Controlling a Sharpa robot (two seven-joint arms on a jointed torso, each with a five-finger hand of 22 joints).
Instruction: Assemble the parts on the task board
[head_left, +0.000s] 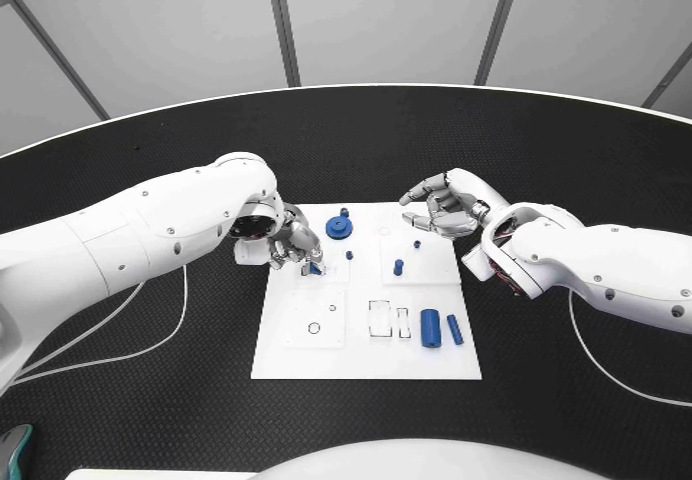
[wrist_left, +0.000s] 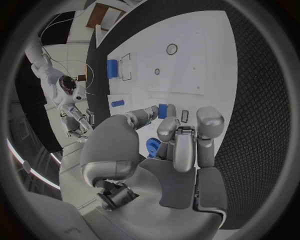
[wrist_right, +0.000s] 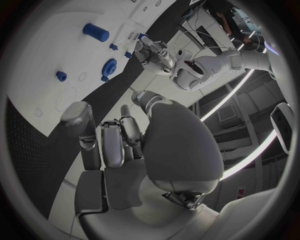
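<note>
Near-left of task board (head_left: 296, 362) is bare, open approach. Far edge crowded: gear part (head_left: 339, 227) flat between left robot hand (head_left: 293, 243) and right robot hand (head_left: 446, 207). Two cylinders (head_left: 440, 327) lie near-right.

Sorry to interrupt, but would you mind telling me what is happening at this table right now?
The robot is assembling small blue parts on the white task board. Its left hand pinches a small blue piece at the board's left side. The right hand hovers off the board's far right corner, holding nothing. A blue gear-shaped part lies on the board, and two blue cylinders lie loose.
</note>
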